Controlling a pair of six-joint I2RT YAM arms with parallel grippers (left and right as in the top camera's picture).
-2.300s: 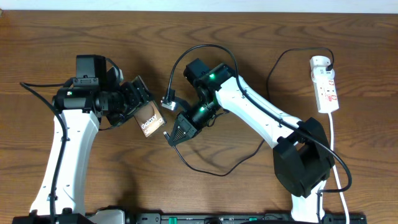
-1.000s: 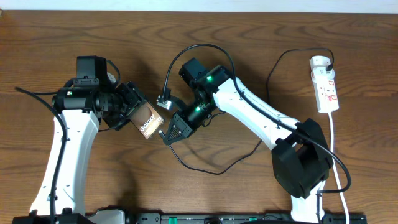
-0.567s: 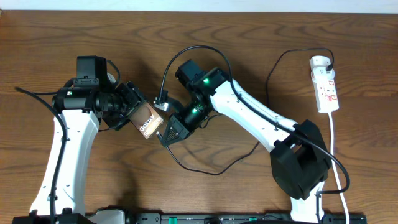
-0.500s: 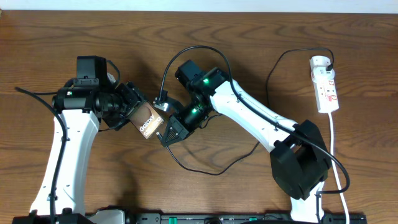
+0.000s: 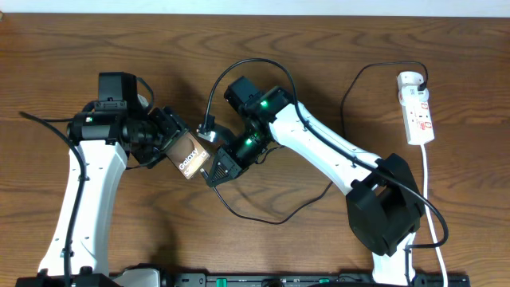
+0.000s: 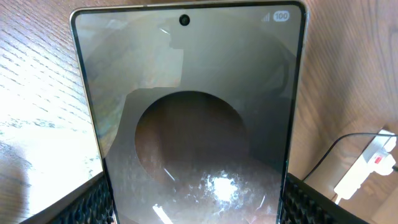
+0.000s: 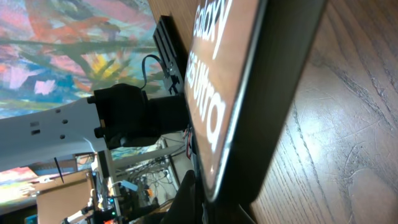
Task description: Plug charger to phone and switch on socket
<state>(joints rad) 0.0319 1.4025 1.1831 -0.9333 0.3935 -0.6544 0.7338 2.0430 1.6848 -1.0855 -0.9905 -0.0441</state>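
Wood-grain table (image 5: 263,255), brown, with both arms bent toward its left-centre.

Left jaws: clamped on the phone (image 5: 190,157). The wrist view shows black ribbed fingers (image 6: 102,202) pressing on either long edge, low down. The screen faces that camera, with a punch-hole lens at top and "100" in the upper corner. From overhead the phone lies diagonal, brownish screen up, white "Galaxy" lettering readable. Its free end points toward the right arm (image 5: 327,147).

Right jaws: tips right at the phone's free end, touching or just short of it, cannot tell which. They are closed. The right wrist view shows at very close range the phone's dark frame and lettering, with a white arm and the room at left and a dark blurred shape at the bottom edge. Connector tip just visible from overhead, poking out of the right jaws toward the phone.

Charger (image 5: 275,221): thin black cable emerges below the right jaws and sags in a wide loop toward the near edge. It passes behind the white forearm, climbs to the far right and arcs over to the socket (image 5: 418,108).

Socket: white strip with red marks, lying lengthwise near the table's right edge, well apart from the phone and both jaws. Rounded plug at its far end. A thicker white cord (image 5: 434,211) trails from its near end toward the front.
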